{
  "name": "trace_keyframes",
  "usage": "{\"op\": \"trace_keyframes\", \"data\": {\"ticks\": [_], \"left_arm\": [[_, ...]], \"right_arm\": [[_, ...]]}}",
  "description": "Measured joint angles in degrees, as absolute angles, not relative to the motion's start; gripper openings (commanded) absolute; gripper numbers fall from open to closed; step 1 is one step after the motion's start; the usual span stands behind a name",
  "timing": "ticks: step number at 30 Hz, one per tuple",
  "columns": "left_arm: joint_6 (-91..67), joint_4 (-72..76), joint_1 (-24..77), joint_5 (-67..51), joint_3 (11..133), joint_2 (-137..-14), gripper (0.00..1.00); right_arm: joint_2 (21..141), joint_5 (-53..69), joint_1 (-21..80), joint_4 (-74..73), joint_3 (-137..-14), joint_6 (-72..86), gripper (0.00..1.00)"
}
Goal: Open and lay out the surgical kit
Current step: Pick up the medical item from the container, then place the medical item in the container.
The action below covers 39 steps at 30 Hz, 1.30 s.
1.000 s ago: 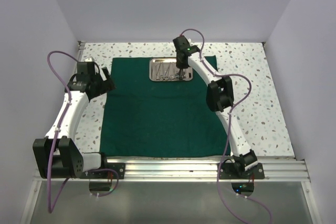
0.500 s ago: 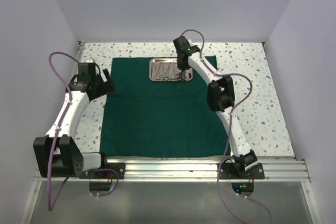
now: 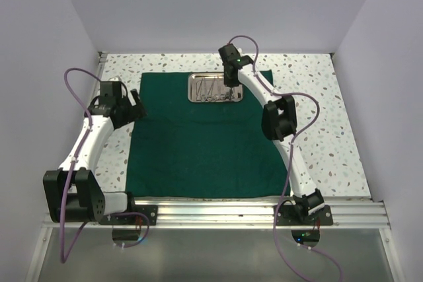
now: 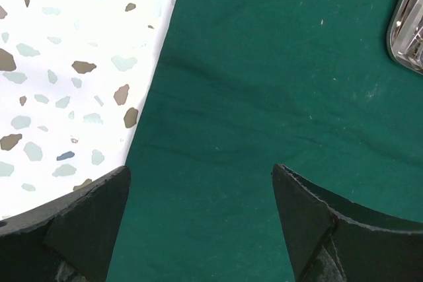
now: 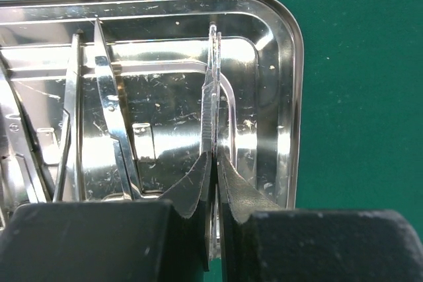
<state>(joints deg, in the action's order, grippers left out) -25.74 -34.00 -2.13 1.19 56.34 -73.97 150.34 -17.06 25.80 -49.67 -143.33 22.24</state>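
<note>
Flat on the white speckled table (image 3: 317, 123) lies one dark green cloth wrap (image 3: 198, 143), spread out as a large square with a few soft creases near its left edge. One shiny rectangular steel tray (image 3: 193, 88) sits on the far middle of the cloth, close to its far edge. The tray holds several slim steel instruments lying side by side. Steel scissors (image 5: 109, 104) with a pivot screw rest left of centre, and more pieces lie at the far left. These are partly cut off in the right wrist view, so I cannot give the full count.

The right gripper (image 5: 215, 163) is down in the right part of the tray. Its two fingers are clenched on the slim steel tweezers (image 5: 213, 84), seen edge-on between the pads.

The left gripper (image 4: 201, 176) hovers over the cloth's left edge with its fingers spread wide and nothing between them, straddling the line where cloth meets table.
</note>
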Motion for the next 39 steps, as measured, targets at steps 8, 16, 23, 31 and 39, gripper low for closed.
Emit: {"op": "trace_keyframes", "data": {"ticks": [8,16,23,31,39], "left_arm": [[-25.7,-33.8,-2.1,0.8,56.4,-75.5,0.93],[-24.4,-32.8,-2.1,-0.8,56.7,-78.3,0.92],[-24.4,-31.3,-2.1,-2.7,56.9,-80.9,0.92],[-24.6,-29.1,-2.1,-4.2,57.2,-83.4,0.9],[-24.7,-29.3,-1.7,-4.3,58.2,-83.9,0.91]], "right_arm": [[147.0,-16.6,25.8,-50.0,-142.6,22.5,0.0],[128.8,-9.9,25.5,-47.0,-120.2,24.4,0.0],[102.8,-4.4,25.6,-39.0,-86.1,25.7,0.0],[94.6,-1.2,25.6,-32.7,-70.1,28.2,0.0],[120.9,-2.0,25.6,-31.2,-107.4,26.5,0.0]]}}
